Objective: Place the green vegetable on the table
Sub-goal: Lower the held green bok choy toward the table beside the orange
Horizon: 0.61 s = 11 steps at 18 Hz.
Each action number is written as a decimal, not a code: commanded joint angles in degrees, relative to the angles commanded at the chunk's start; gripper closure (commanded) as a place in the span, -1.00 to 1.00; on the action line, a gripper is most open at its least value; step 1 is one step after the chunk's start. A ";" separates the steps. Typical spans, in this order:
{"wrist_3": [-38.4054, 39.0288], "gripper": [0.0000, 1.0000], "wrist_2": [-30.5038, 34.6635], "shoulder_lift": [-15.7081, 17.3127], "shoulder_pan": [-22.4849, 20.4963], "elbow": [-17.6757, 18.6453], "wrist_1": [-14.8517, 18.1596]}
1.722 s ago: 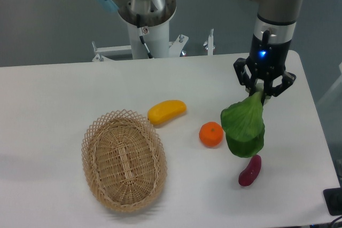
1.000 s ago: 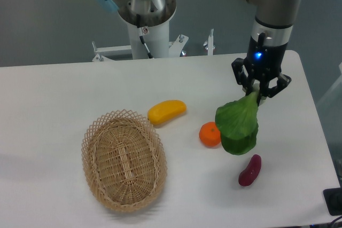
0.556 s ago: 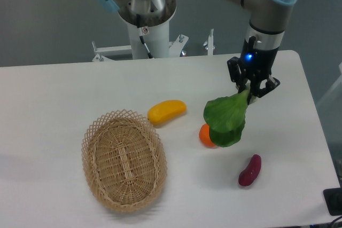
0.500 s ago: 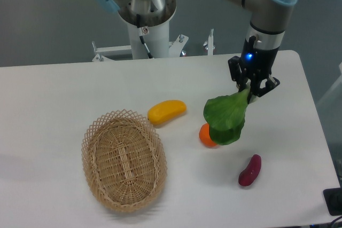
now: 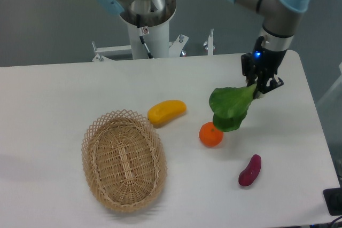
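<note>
The fingers (image 5: 260, 86) pinch the green vegetable (image 5: 230, 108) by its stem, leaves hanging below-left.

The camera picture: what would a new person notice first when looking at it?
First the green vegetable, hanging by its stem from the gripper above the right part of the table, its leaves overlapping the orange. Next the wicker basket at front left, with nothing visible inside.
</note>
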State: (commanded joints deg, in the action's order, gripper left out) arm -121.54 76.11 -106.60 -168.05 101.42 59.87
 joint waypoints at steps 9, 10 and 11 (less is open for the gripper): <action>-6.78 0.56 1.58 -3.44 -2.37 8.00 -12.50; -6.78 0.56 1.58 -3.44 -2.64 8.09 -12.50; -6.78 0.56 1.58 -3.44 -2.81 8.09 -12.58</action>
State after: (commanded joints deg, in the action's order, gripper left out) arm -128.32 77.70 -110.04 -170.86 109.51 47.29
